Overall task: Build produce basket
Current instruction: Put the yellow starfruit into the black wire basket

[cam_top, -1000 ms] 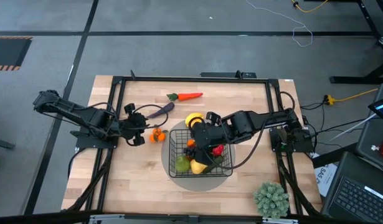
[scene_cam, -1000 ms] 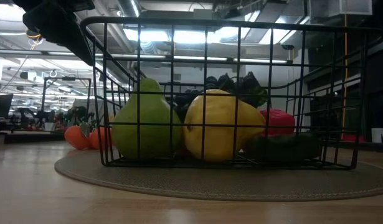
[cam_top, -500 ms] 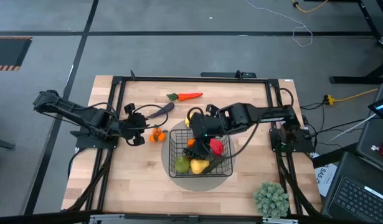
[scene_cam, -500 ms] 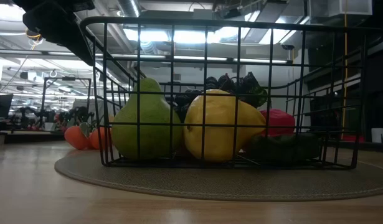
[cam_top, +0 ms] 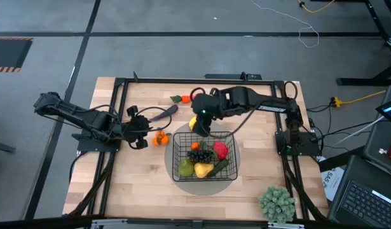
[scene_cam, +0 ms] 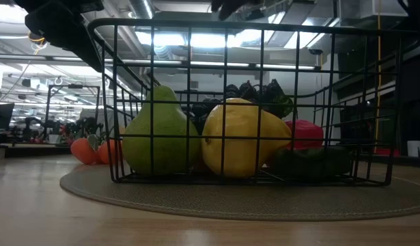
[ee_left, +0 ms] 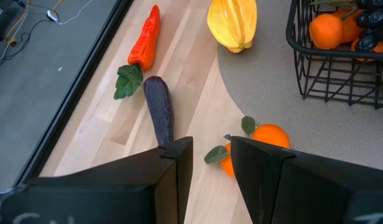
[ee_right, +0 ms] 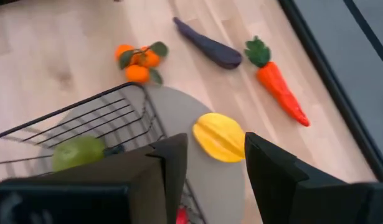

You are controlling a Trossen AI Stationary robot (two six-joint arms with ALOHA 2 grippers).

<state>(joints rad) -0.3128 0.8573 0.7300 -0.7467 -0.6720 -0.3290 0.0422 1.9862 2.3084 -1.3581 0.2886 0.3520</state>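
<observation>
Mostly filled black wire basket [cam_top: 182, 147] on grey mat [cam_top: 171, 166]; right tool [cam_top: 202, 126] fingers apart, left tool [cam_top: 142, 131] fingers apart, both empty.

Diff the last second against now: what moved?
The right hand drew back level from above the basket to its far rim, empty, above the yellow fruit. The grapes now show in the basket. The left hand, tangerines, eggplant and carrot stayed put.

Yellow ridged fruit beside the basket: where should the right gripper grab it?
Take the yellow fruit across its narrow middle, coming from straight above. It lies flat on the grey mat, clear of the basket, with ridges running lengthwise. The right gripper, jaws open, hovers right above it.
</observation>
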